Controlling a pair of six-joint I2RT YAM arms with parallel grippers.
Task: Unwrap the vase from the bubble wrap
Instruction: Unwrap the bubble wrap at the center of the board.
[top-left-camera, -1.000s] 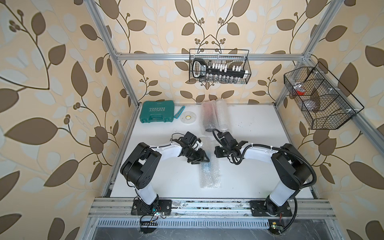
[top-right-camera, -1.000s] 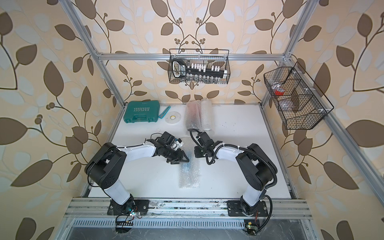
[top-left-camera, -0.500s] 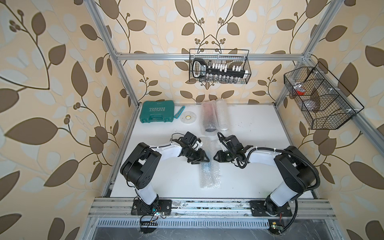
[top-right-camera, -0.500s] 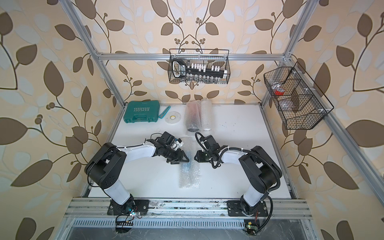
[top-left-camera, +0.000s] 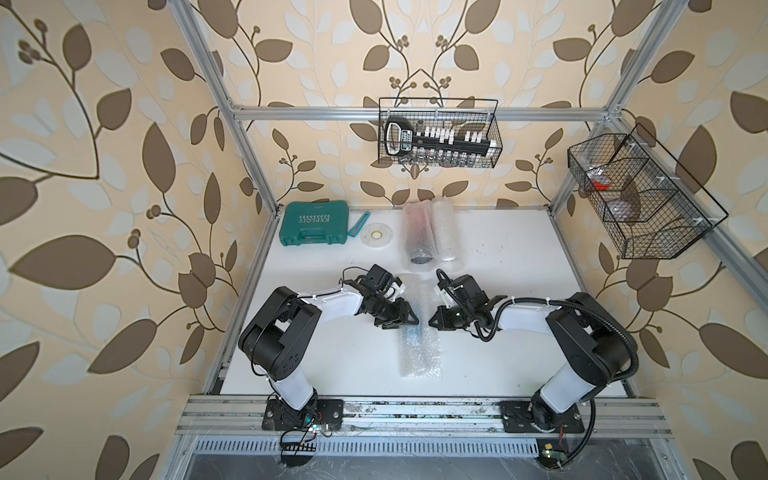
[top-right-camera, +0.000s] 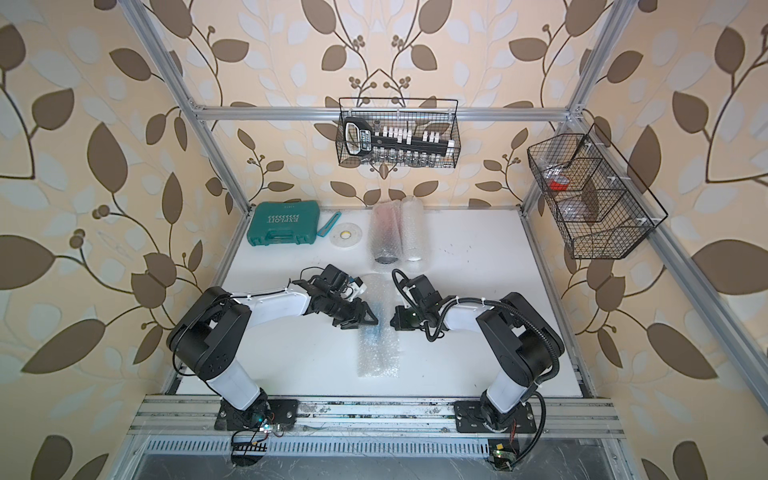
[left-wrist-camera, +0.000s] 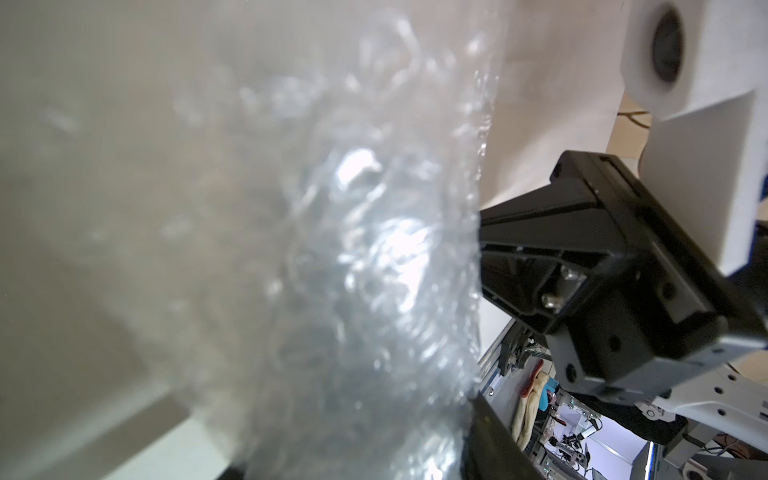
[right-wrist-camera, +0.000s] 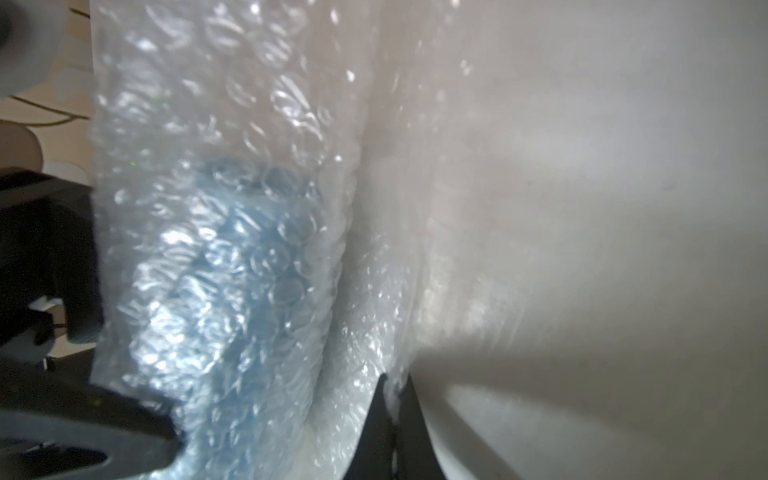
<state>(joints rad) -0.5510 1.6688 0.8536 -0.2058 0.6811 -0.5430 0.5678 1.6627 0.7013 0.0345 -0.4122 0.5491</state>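
Right tool (right-wrist-camera: 392, 386) pinches shut on a flap of the bubble wrap (top-left-camera: 419, 349) lying on the counter (top-left-camera: 498, 257), blue vase (right-wrist-camera: 249, 257) inside. Whether my left tool (top-left-camera: 409, 319) grips it, I cannot tell. If I pull unanchored, the bundle may drag.

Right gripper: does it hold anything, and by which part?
The right gripper is shut on the bubble wrap. It pinches a thin loose edge of the sheet, beside the wrapped bulk and not the bulk itself.
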